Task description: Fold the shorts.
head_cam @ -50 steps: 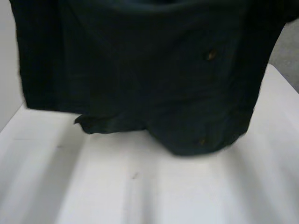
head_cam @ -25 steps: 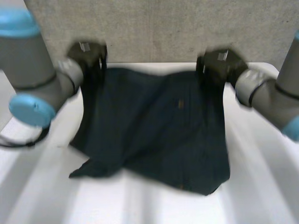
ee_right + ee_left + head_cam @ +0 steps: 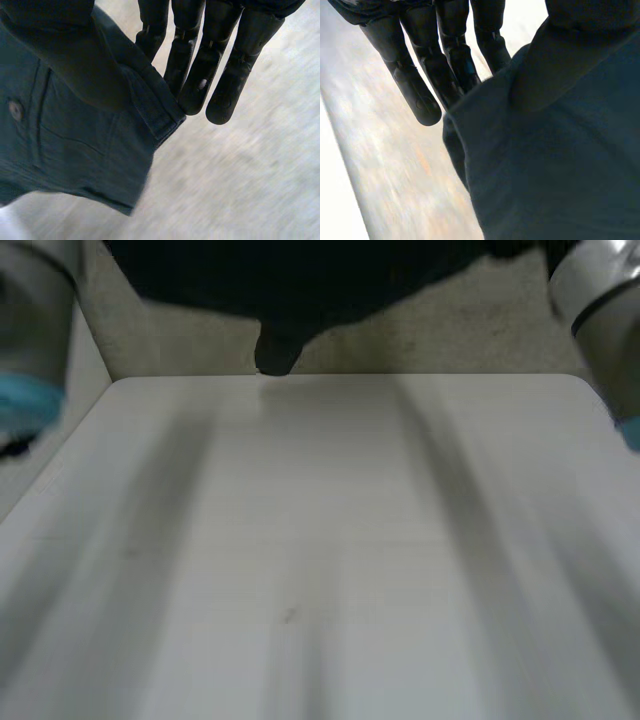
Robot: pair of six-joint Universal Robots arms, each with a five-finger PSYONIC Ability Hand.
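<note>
The dark green shorts (image 3: 300,280) hang in the air above the table's far edge, one corner (image 3: 275,352) drooping lowest. In the left wrist view my left hand (image 3: 427,75) has straight fingers behind the shorts (image 3: 560,160) and its thumb presses the cloth's edge against them. In the right wrist view my right hand (image 3: 200,65) pinches the waistband corner of the shorts (image 3: 75,140) the same way, thumb on top and fingers behind. A button (image 3: 15,109) and a pocket seam show below that thumb.
The white table (image 3: 320,540) lies bare below the cloth. My left arm (image 3: 30,330) and right arm (image 3: 600,300) stand at the table's two far corners. A grey wall lies beyond the far edge.
Half a second ago the shorts already hung in the air between both hands. Now both arms have swung them through the air at about the same height, and the right hand's grip has tightened.
</note>
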